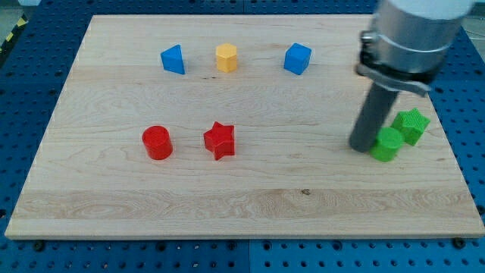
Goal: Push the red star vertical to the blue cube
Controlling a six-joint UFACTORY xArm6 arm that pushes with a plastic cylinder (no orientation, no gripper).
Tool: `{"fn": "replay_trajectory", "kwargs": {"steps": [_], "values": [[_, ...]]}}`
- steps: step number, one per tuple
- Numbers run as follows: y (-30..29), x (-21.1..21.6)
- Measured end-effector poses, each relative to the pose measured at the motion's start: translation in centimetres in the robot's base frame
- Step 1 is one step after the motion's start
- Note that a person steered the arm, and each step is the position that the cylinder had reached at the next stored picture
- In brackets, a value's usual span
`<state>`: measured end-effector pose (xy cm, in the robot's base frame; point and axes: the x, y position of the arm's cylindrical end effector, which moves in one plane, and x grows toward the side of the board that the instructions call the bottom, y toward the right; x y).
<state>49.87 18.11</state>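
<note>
A pale wooden board [242, 197] is lying on a blue perforated table [470, 114], and small coloured plastic blocks are sitting scattered across it. The arm's grey cylindrical body [413, 34] is reaching in from the view's top right corner, and its straight dark rod [373, 114] is pointing down at the board, ending in my tip [362, 146]. The rod has no jaws to spread or press together, and it is pinching nothing; its lower end is simply resting at the board's surface, just beside the green cylinder [388, 143] on that block's left, so close that whether the two are touching cannot be told. A green star-shaped block [411, 125] is sitting immediately up and to the right of the green cylinder, seemingly against it. The red star [220, 139] is lying well apart from my tip, toward the view's left of centre, with a red cylinder [158, 142] near it on its left. The blue cube [297, 58] is standing near the view's top, up and to the right of the red star, so the star is not sitting directly below it. In the same top row, a yellow hexagonal block [226, 58] is resting to the left of the blue cube, and a blue wedge-like block [173, 59] is sitting farther left again.
</note>
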Motion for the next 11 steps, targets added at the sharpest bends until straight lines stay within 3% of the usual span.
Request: {"fn": "replay_trajectory", "kwargs": {"steps": [2,3,6,7,9,11], "values": [[2.3,0.0],[-1.3,-0.2],[-20.0,-5.1],[-23.8,-3.5],[-23.7,0.1],[-29.5,0.8]]}}
